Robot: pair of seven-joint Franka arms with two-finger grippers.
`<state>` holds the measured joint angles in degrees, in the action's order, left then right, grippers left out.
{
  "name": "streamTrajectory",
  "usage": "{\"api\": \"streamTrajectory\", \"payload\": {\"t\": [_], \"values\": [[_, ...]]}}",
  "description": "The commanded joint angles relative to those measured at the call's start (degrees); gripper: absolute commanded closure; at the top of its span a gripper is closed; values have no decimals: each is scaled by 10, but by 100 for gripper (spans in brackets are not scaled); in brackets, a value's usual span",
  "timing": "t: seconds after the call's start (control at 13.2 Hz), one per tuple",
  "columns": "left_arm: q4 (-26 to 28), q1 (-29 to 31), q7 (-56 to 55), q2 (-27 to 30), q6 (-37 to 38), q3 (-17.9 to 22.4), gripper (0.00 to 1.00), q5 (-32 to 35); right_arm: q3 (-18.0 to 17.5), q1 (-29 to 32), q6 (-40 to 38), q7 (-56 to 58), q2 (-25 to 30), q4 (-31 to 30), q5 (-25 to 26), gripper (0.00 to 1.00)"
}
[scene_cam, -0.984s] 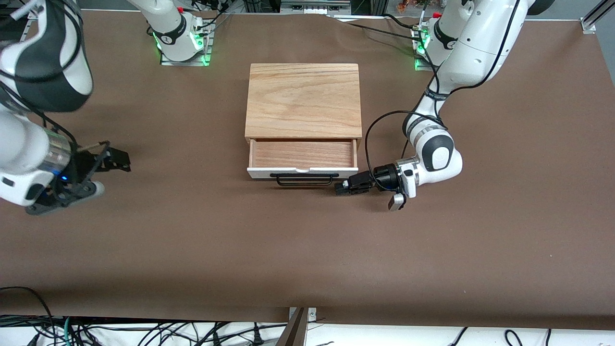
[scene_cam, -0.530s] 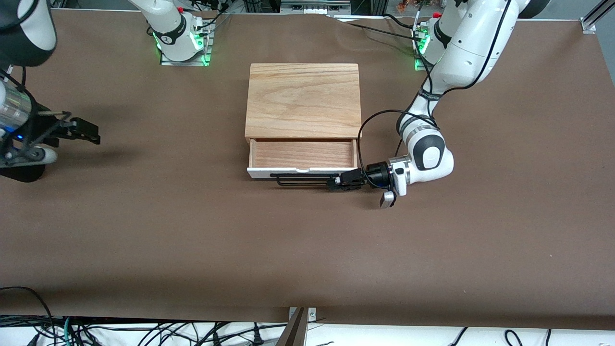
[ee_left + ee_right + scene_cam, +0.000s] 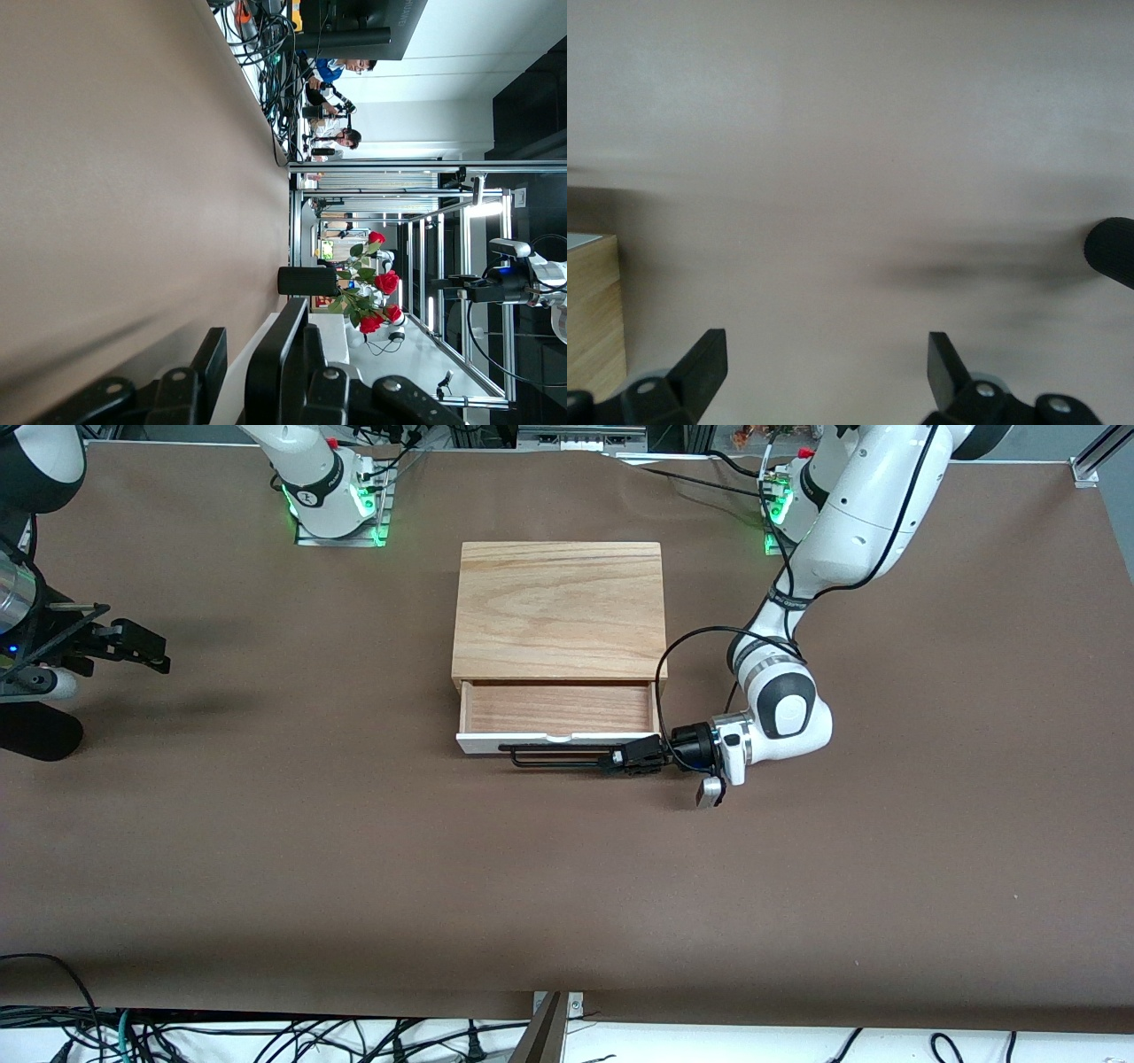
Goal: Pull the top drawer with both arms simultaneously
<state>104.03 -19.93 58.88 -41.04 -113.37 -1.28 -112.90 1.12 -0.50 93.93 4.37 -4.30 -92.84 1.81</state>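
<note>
1. The right arm (image 3: 27,460) is cut off by the front view's edge; only its base, parts of its upper arm, its wrist and the right gripper (image 3: 133,642) show, over the right arm's end of the table (image 3: 567,886).
2. The left gripper (image 3: 631,758) is at the end of the top drawer's (image 3: 558,708) black handle (image 3: 554,755); whether its fingers actually clamp the bar is too small to tell.
3. The left wrist view cuts off its gripper (image 3: 248,372) at the picture's edge, but the fingertips show.
4. The right wrist view is fairly sharp; only the finger tips (image 3: 704,359) show.
5. A wooden box corner (image 3: 594,310) is cut off there.
</note>
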Motion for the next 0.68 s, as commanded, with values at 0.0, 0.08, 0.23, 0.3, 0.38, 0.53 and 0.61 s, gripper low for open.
{"api": "streamTrajectory", "payload": {"t": [0.0,0.08,0.23,0.3,0.38,0.53,0.61], "values": [[-2,-7,5,-2,-4,-5,72,-17,-5,3,6,-9,3,3,17,0],[-1,-7,5,-2,-4,-6,74,-17,-5,3,6,-9,3,5,20,0],[4,-7,5,-2,-4,-10,92,-17,-5,3,6,-9,3,5,17,0],[5,-6,5,-3,-3,-10,100,-17,-5,3,6,-9,3,5,17,0],[5,-6,5,-3,-3,-10,100,-16,-5,3,6,-9,3,5,17,0],[5,-4,5,-4,-2,-9,100,-15,-5,3,6,-9,3,5,19,0],[4,-2,5,-4,-2,-9,100,-14,-5,2,6,-10,3,5,20,0]]}}
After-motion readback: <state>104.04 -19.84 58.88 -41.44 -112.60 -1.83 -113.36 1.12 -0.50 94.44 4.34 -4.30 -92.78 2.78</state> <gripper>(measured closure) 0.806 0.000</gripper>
